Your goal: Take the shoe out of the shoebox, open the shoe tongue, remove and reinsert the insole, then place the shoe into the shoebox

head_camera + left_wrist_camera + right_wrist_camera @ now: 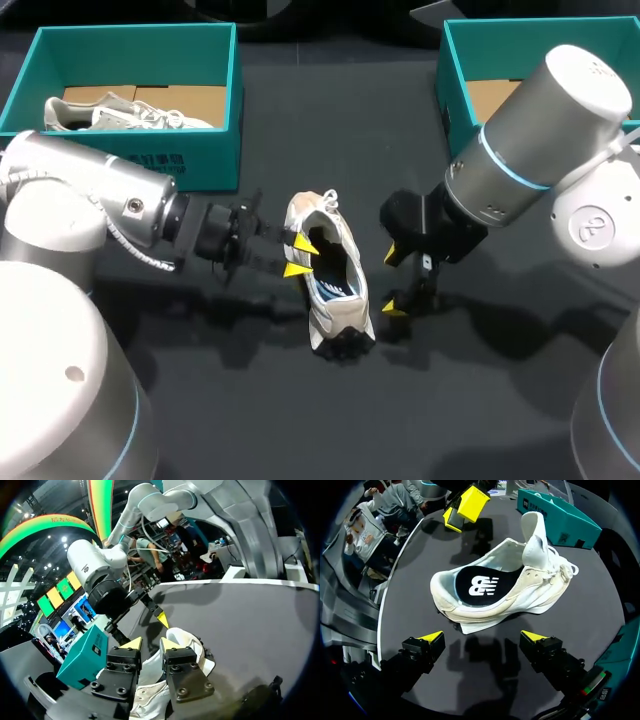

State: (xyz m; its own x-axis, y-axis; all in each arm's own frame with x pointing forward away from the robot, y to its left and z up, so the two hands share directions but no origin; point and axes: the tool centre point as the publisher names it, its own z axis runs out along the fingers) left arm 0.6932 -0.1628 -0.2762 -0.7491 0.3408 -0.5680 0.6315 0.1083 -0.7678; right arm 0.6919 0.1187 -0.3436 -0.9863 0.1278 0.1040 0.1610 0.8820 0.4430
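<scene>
There are two white sneakers: loose sneaker [345, 302], boxed sneaker [100, 112]. Two teal shoeboxes: left shoebox [205, 150], right shoebox [456, 100]. Two grippers: left gripper [298, 254], right gripper [392, 284]. One black insole [477, 585].

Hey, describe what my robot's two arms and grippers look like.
The left arm and right arm are rounded silver-grey tubes with light-blue joint rings. The left gripper and right gripper are black with bright yellow pointed tips. A braided cable runs along the left arm's wrist.
</scene>
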